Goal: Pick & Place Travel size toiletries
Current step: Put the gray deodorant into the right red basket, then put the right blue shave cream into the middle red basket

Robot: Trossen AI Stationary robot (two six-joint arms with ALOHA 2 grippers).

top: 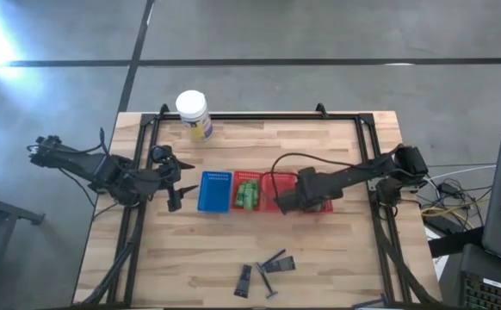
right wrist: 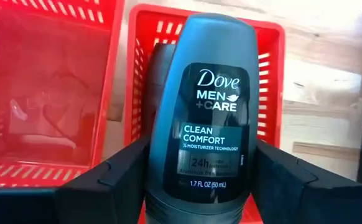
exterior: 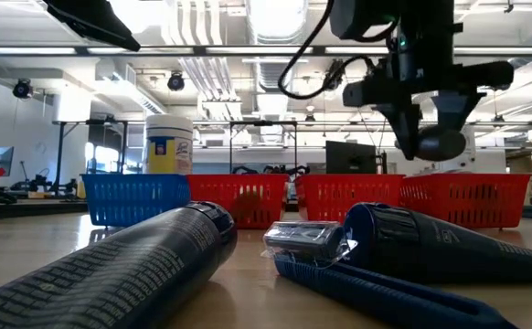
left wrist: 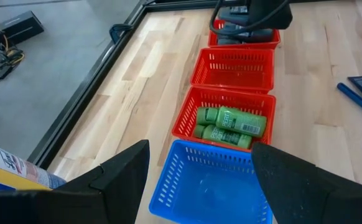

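**Deodorant over the end basket, razors left on the desk**

The sorting looks partly done. The right gripper (right wrist: 196, 180) hangs over the red end basket (right wrist: 274, 43) at the row's right end, with a grey roll-on deodorant (right wrist: 209, 118) between its fingers; the fingers sit close at the bottle's sides, and whether they grip it firmly or are letting go I cannot tell. Another dark bottle seems to lie in that basket already.

The green bottles (left wrist: 231, 123) lie together in the red basket (left wrist: 182, 124) next to the blue basket (left wrist: 168, 186), which looks empty. The next red basket (left wrist: 199, 71) also looks empty.

What remains, I judge, is the dark razors and tubes (top: 266, 269) near the front edge of the desk (top: 337, 250), well apart from the baskets.

The left gripper (left wrist: 199, 180) waits beside the blue basket, its fingers wide apart and holding nothing. A white jar (top: 193, 112) stands at the back.
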